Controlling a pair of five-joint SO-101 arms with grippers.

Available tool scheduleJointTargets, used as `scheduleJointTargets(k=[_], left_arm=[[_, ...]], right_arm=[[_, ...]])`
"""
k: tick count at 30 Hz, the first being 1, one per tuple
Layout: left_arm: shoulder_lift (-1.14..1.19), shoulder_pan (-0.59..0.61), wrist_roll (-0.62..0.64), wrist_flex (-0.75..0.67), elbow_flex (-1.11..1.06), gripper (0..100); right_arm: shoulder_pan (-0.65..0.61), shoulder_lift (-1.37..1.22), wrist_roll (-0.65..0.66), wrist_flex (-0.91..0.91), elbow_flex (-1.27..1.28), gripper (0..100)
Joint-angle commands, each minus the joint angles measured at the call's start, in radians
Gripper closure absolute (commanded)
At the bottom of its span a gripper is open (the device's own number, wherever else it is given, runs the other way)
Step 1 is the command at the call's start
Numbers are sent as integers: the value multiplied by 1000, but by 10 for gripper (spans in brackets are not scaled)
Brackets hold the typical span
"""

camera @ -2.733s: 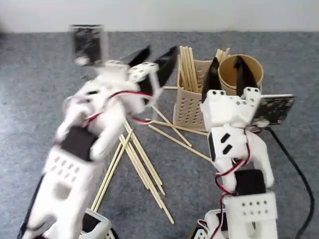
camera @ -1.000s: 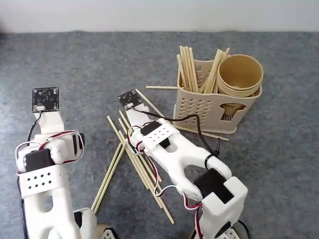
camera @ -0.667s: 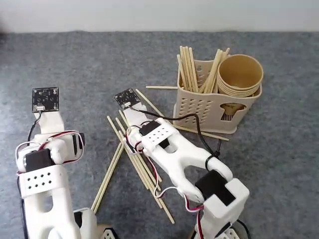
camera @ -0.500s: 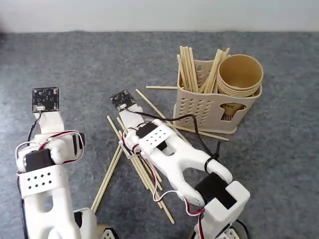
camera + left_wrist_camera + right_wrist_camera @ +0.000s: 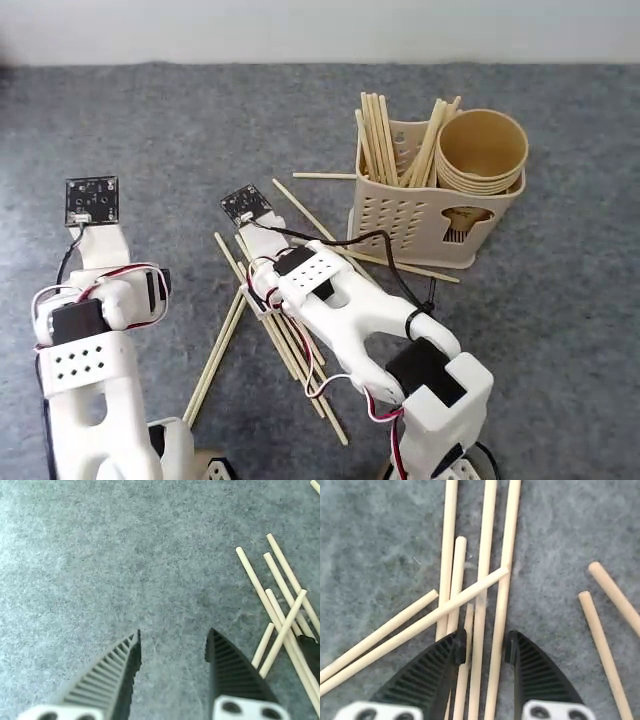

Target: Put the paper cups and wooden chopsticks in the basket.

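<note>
- Several loose chopsticks [image 5: 224,343] lie crossed on the bench [image 5: 150,130] near its centre, trailing toward 7 o'clock.
- The basket [image 5: 400,215] stands at 2 o'clock. The paper cups [image 5: 483,150] are stacked in its 3 o'clock side and upright chopsticks [image 5: 378,135] stand in its 9 o'clock side.
- Step in hand (judged): the right arm picks from the loose pile.
- To do it well: close squarely across the parallel sticks and grip near mid-length, so they do not swing on the lift. Watch the diagonal stick [image 5: 420,622] lying over them, which may drag along.
- Right gripper [image 5: 485,645]: narrowly parted, tips down at the pile, a few parallel sticks between the jaws, nothing clamped yet.
- Left gripper [image 5: 173,635]: part open, holding nothing, over bare bench at 9 o'clock of the pile.
</note>
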State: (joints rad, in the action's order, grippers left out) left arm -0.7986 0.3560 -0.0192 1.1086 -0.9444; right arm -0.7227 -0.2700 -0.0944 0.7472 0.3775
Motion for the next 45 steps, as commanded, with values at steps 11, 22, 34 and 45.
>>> scheduleJointTargets(k=[11, 22, 34, 45], left_arm=[[-25, 6, -8, -14, -8, 798], [-25, 6, -6, -15, -5, 798], [-17, -161, -37, 55, -2, 793], [-14, -431, -52, 91, -61, 758]], right_arm=[[74, -2, 46, 42, -34, 991], [139, 375, 46, 294, -28, 991], [143, 843, 44, 530, -28, 991], [354, 1032, 87, 717, -26, 991]])
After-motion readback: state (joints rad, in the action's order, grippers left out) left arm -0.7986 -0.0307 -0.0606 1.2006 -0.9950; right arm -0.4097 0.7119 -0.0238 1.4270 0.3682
